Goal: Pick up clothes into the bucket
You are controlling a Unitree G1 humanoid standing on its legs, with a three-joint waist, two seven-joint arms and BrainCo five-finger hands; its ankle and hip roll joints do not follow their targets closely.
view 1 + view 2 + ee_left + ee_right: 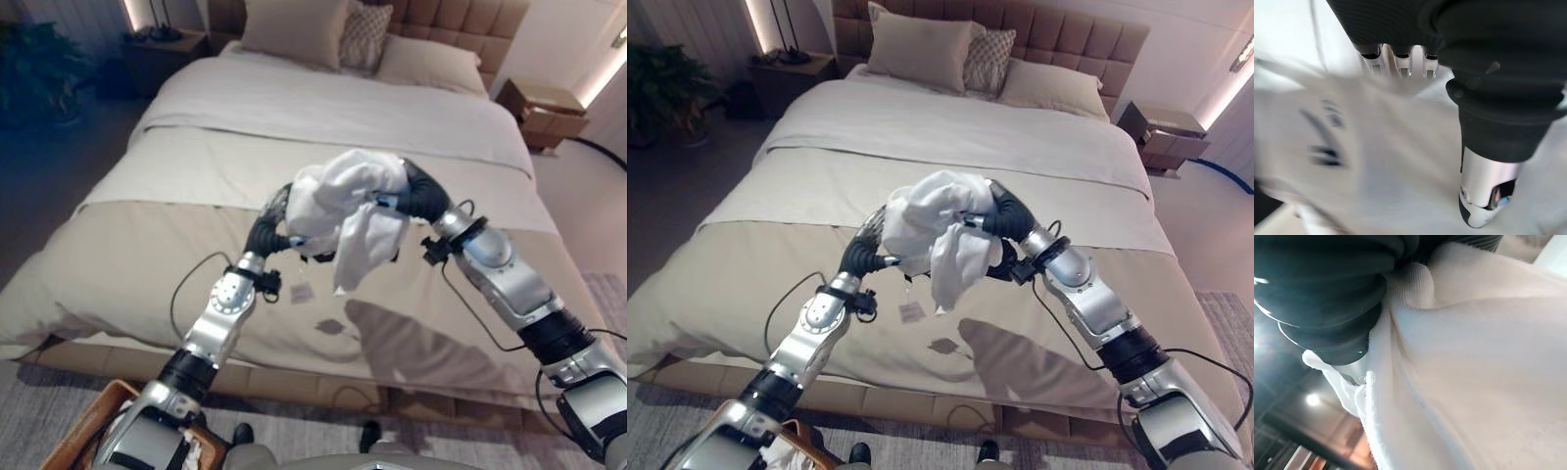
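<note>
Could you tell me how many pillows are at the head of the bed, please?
3: a large plain pillow on the left, a patterned pillow behind it in the middle, another plain pillow on the right. More may be hidden.

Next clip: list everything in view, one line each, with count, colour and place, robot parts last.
White garment: one, white, bunched between both hands above the bed.
Bed: one, cream and beige covers, ahead.
Pillows: three, two beige and one patterned, at the tufted headboard.
Nightstands: two, wooden, either side of the bed.
Plant: one, dark green, far left.
Basket: one, brown, lower left by the bed's foot.
Left hand: against the garment.
Right hand: against the garment.
</note>
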